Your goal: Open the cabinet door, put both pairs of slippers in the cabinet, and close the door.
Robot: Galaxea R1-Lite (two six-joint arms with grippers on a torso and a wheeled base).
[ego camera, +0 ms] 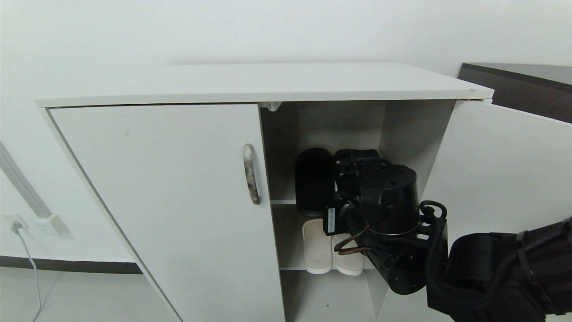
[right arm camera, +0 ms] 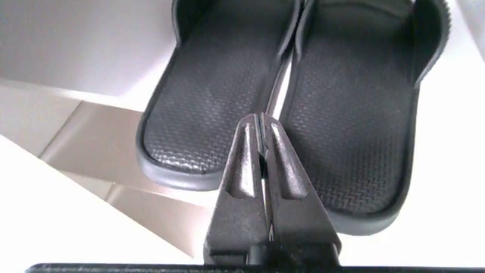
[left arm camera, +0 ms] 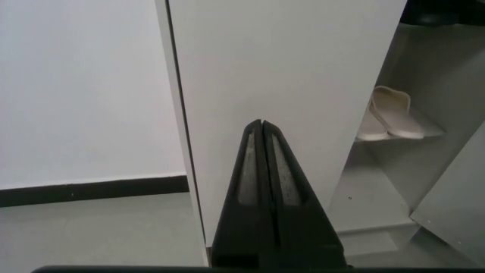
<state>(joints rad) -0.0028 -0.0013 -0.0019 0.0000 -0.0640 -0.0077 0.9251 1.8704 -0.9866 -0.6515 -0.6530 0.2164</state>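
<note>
The white cabinet (ego camera: 268, 85) has its left door (ego camera: 170, 192) closed and its right door (ego camera: 500, 170) swung wide. A black pair of slippers (ego camera: 314, 181) rests on the upper shelf, partly hidden by my right arm. A white pair (ego camera: 317, 246) lies on the shelf below and also appears beyond the left door's edge (left arm camera: 390, 114). My right gripper (right arm camera: 262, 121) is inside the cabinet, shut, its tip at the seam between the two black slippers (right arm camera: 212, 98); whether it pinches their edges is unclear. My left gripper (left arm camera: 261, 125) is shut with nothing in it, before the closed left door.
A metal handle (ego camera: 251, 174) runs down the left door's inner edge. The cabinet's bottom compartment (ego camera: 326, 295) holds nothing. A wall socket with a cable (ego camera: 15, 226) sits low on the left wall. Grey floor lies left of the cabinet.
</note>
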